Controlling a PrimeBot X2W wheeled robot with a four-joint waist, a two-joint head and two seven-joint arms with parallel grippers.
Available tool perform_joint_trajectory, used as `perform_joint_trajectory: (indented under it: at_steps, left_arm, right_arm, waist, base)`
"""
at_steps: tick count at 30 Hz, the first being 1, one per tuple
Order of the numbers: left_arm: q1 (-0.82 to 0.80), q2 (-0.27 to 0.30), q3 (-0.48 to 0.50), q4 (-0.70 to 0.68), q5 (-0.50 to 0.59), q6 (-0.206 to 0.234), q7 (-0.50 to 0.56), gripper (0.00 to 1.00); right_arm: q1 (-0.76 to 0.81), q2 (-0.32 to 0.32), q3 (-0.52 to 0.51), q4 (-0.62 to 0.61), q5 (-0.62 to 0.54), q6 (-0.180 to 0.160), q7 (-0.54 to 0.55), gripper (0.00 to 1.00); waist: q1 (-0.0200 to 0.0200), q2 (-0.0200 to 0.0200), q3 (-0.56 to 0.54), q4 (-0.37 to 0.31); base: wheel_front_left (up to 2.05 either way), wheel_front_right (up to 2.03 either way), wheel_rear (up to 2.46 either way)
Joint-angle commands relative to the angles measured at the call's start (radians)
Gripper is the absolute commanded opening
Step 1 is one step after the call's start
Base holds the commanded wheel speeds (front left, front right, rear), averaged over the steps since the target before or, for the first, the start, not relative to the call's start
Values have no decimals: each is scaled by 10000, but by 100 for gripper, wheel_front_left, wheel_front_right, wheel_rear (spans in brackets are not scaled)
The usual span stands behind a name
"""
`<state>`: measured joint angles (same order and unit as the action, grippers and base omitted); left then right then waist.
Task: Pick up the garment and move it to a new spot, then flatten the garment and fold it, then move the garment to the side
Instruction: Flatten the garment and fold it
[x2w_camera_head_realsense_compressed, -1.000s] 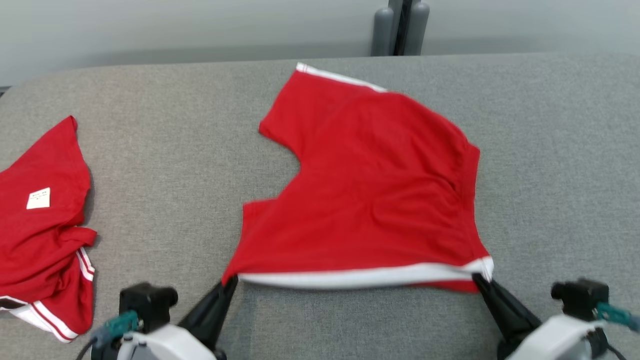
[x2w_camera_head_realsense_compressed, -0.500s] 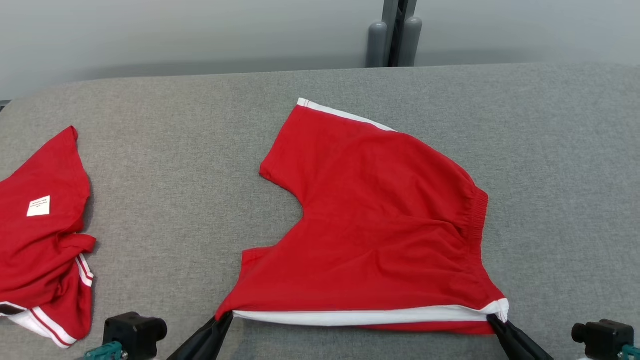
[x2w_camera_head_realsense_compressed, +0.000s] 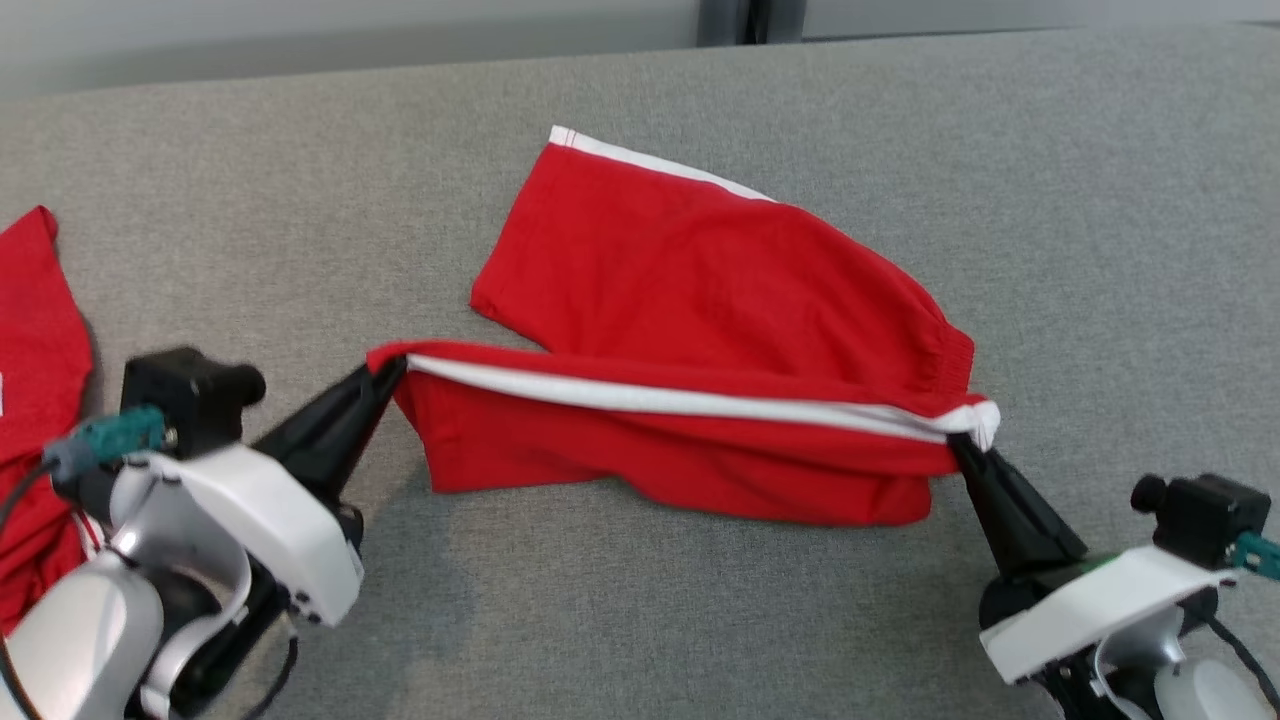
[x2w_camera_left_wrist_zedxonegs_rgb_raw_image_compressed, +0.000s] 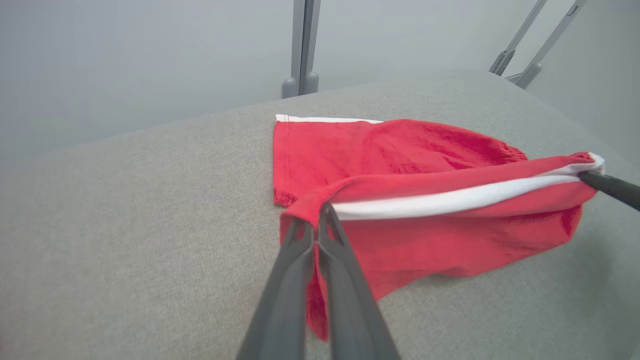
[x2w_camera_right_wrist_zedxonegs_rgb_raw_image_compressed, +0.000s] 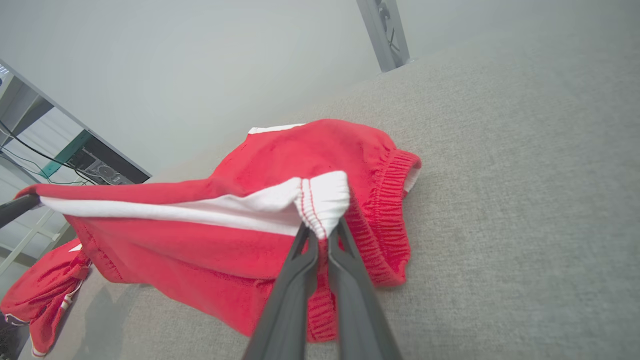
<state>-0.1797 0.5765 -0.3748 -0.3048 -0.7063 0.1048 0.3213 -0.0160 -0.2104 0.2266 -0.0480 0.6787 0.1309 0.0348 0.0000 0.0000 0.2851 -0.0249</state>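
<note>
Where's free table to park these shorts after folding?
Widest bare patch: table right of the red shorts. Also bare: the band between shorts and the second red garment at left, and the far strip behind. Crowded: near side, where left gripper and right gripper pinch the striped edge.

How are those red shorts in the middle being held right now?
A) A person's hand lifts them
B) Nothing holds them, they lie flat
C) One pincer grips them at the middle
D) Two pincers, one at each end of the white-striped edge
D: the left pincer is shut on one end of the white-striped edge of the shorts and the right pincer on the other end, so that edge hangs stretched between them.
</note>
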Motion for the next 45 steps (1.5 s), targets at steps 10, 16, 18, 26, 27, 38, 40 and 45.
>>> perform_joint_trajectory:
  at_steps: [10, 16, 18, 26, 27, 38, 40, 45]
  left_arm:
    - [-5143, -842, -764, 4047, 68, -1766, 935, 0]
    - [-7194, -1127, -1210, 6232, 441, -2184, 665, 0]
    - [-7681, -1203, -1336, 6822, 499, -2240, 515, 0]
    - [-9003, -1526, -1819, 8835, 138, -2334, 193, 0]
    - [-9085, -1572, -1879, 9024, 56, -2339, 203, 0]
    - [-8503, -1889, -1315, 9498, -318, -1969, -2935, 100]
    - [-8129, -1859, -1153, 9225, -104, -1604, -3808, 100]
    - [-6650, -1830, -931, 8080, 160, -707, -5238, 100]
  right_arm:
    - [-2856, 938, -218, 1069, -822, -1, -182, 0]
    - [-3897, 1126, 219, 1808, -745, -1, -450, 0]
    - [-4130, 1212, 301, 1996, -657, -1, -640, 0]
    - [-4727, 1323, 714, 2492, -424, -1, -1120, 0]
    - [-4789, 1334, 799, 2507, -385, -1, -1169, 0]
    - [-4231, 1027, 550, 2329, -539, -1, -2385, 100]
    - [-3956, 985, 192, 2157, -822, -1, -2630, 100]
    - [-3246, 1024, -732, 1506, -2070, -1, -2940, 100]
  waist:
    - [0, 0, 1851, -587]
    - [0, 0, 2437, -996]
    - [0, 0, 2564, -1146]
    - [0, 0, 2833, -1562]
    - [0, 0, 2852, -1585]
    - [0, 0, 2577, -1281]
    - [0, 0, 2443, -1133]
    - [0, 0, 2085, -781]
  base:
    - [0, 0, 0]
    - [0, 0, 0]
    - [0, 0, 0]
    - [0, 0, 0]
    - [0, 0, 0]
    - [0, 0, 0]
    - [0, 0, 0]
    - [0, 0, 0]
